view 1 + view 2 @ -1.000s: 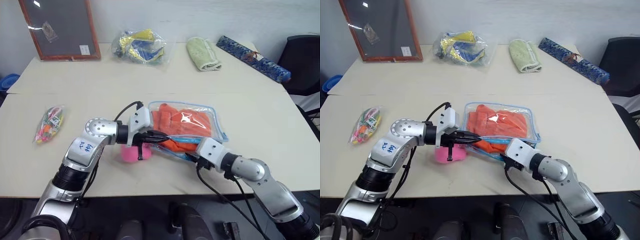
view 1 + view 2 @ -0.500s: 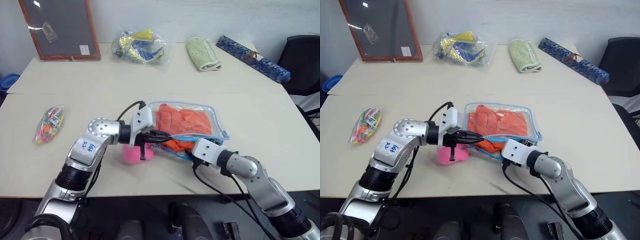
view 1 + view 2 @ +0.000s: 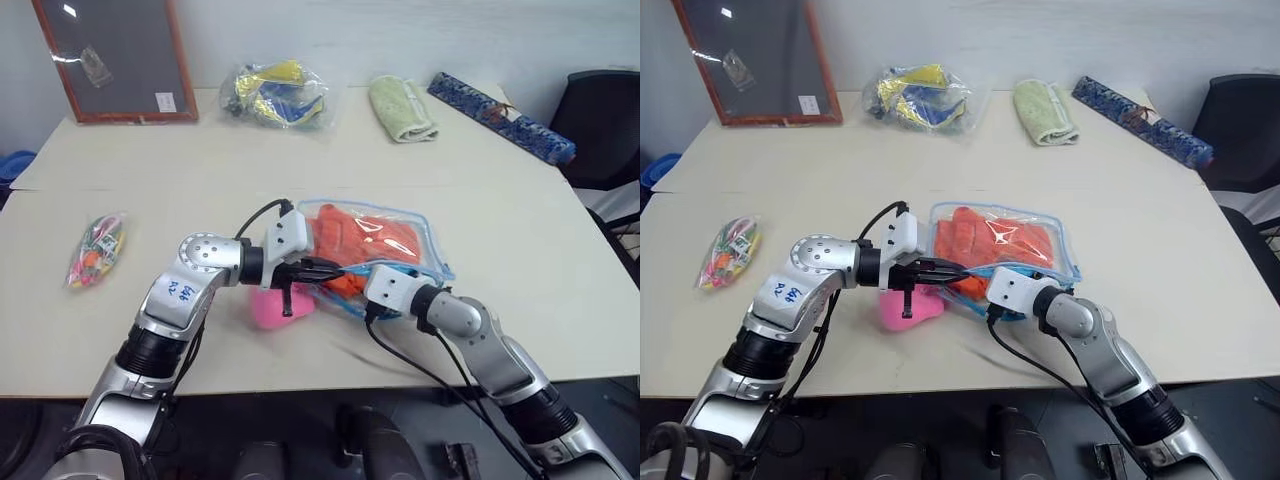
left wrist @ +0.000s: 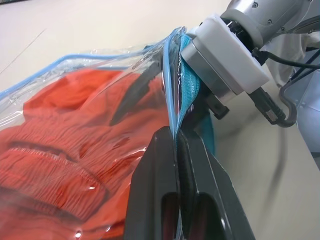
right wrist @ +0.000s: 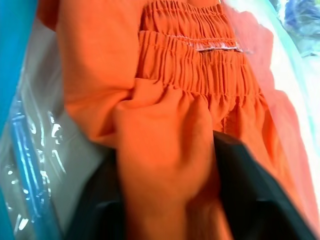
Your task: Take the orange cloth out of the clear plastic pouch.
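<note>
At table's near edge, left hand (image 4: pixel 176 165) pinching clear plastic pouch (image 3: pixel 425 235) rim, right hand (image 5: pixel 165 210) closing on orange cloth (image 5: pixel 170 100) inside.

My left gripper (image 3: pixel 335 268) meets the pouch (image 3: pixel 425 235) mouth; cloth (image 3: pixel 365 240) inside, pompom (image 3: pixel 275 305) just beneath, right gripper (image 3: pixel 350 285) alongside.

Right hand (image 3: pixel 352 283) fingertips hidden inside clear plastic pouch (image 3: pixel 425 238), among orange cloth (image 3: pixel 370 235).

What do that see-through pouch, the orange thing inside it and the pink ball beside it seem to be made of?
The clear plastic pouch looks like glossy soft plastic film: it wrinkles and glares, with light-blue edging. The orange cloth looks like matte woven fabric, with gathered, probably elastic, ribs and seams. The pink pompom seems fluffy, probably synthetic fur.
</note>
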Available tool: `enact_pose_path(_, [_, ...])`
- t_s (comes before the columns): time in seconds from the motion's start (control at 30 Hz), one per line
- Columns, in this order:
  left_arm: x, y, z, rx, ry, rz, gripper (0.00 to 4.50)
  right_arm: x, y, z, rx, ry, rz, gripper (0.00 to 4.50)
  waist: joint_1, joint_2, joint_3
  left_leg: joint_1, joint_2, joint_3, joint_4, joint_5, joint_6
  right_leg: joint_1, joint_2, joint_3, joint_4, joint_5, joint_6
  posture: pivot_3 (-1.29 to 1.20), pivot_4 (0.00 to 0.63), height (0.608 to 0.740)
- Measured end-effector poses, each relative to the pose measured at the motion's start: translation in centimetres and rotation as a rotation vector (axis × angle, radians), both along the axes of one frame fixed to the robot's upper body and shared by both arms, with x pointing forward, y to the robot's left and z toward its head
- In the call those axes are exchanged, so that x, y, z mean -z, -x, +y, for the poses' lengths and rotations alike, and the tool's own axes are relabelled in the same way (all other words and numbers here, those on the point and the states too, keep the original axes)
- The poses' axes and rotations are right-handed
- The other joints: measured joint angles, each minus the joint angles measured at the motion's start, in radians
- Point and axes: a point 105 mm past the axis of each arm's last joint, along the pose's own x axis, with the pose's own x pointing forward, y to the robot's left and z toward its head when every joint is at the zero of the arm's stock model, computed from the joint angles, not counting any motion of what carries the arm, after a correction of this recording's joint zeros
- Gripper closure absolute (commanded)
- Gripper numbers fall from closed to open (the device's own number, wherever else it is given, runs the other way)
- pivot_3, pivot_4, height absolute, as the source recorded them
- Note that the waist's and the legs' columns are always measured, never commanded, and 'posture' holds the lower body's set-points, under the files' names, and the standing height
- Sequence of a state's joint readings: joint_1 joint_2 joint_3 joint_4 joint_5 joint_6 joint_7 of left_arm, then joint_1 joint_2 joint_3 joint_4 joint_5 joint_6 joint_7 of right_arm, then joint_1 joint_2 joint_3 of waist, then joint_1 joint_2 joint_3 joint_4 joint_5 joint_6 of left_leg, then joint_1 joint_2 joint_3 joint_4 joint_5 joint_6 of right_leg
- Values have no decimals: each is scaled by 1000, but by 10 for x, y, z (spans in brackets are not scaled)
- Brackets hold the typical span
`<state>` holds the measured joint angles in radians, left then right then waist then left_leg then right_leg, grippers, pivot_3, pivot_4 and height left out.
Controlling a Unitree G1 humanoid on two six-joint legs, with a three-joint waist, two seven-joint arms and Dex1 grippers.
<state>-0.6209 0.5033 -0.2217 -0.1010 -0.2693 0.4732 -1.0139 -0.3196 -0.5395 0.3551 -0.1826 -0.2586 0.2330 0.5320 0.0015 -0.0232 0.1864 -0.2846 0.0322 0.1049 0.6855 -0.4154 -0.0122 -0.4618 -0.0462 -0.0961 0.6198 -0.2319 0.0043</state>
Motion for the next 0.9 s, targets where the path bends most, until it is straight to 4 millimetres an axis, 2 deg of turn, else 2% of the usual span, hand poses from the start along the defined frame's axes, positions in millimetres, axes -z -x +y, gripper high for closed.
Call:
enact_pose_path(0.1, [-1, -2, 0, -8, 3, -9, 4500, 4, 2, -1, -6, 2, 5, 4467, 0, 0, 0, 0, 0, 0, 0, 0, 0, 0, 0, 0, 0, 0, 0, 0, 150, 740])
enact_pose_path(0.2, [1, -6, -1, -28, 4, -10, 4500, 4, 5, -4, -22, 28, -1, 4467, 1, 0, 0, 0, 0, 0, 0, 0, 0, 0, 0, 0, 0, 0, 0, 0, 150, 740])
enact_pose_path(0.3, [5, -17, 3, -79, -8, -15, 4500, 4, 16, -11, -64, 64, 10, 4467, 4, 0, 0, 0, 0, -1, 0, 0, 0, 0, 0, -1, -1, 0, 0, 0, 150, 740])
enact_pose_path(0.47, [9, -37, 12, -167, -28, -38, 4500, 2, 57, -8, -245, -33, 176, 4467, 1, 0, 0, -1, 1, -1, 0, 0, 0, 0, 1, -1, -1, 0, 0, 0, 150, 740])
enact_pose_path(0.57, [8, -45, 11, -198, -9, -24, 4500, -4, 80, -9, -375, -29, 257, 4467, 1, -1, 0, -1, 0, -1, 0, 0, 0, 0, 1, -2, -1, 0, 0, 0, 150, 740])
enact_pose_path(0.77, [2, -61, 11, -270, -4, -45, 4500, 1, 115, -25, -540, 131, 394, 4467, 4, -1, 0, -2, 0, -3, 0, 0, 0, 0, 1, -4, -3, 0, 0, 0, 150, 740])
enact_pose_path(0.9, [-3, -75, 25, -366, 12, -60, 4500, 8, 124, -36, -562, 215, 441, 4467, 2, -1, 1, -2, 1, -3, 0, -1, 0, 0, 1, -5, -3, 0, 0, 0, 150, 740])
